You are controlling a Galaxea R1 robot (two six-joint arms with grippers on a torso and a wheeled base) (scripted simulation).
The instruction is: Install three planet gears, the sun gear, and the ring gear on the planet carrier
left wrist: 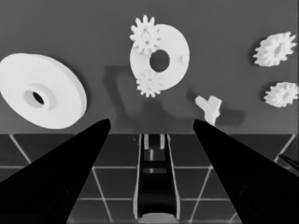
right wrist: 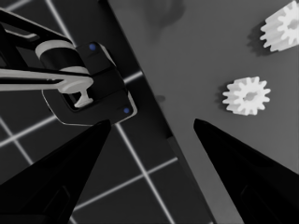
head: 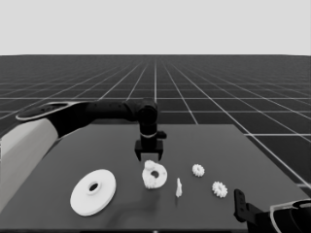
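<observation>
We see the left end effector (head: 148, 156) poised just above the smaller round part (head: 155, 175) at mid-desk, its fingers spread wide and empty. Two gears (left wrist: 145, 35) sit on that part's face, either side of its centre hole. The larger round part (head: 93, 191) lies flat on the desk (head: 204, 138) to its left, well clear. A thin white piece (head: 179, 187) stands just right of the smaller part, and two more gears (head: 198, 170) lie loose beyond it. The right end effector (right wrist: 152, 126) waits, fingers apart, at the desk's near right corner, holding nothing.
</observation>
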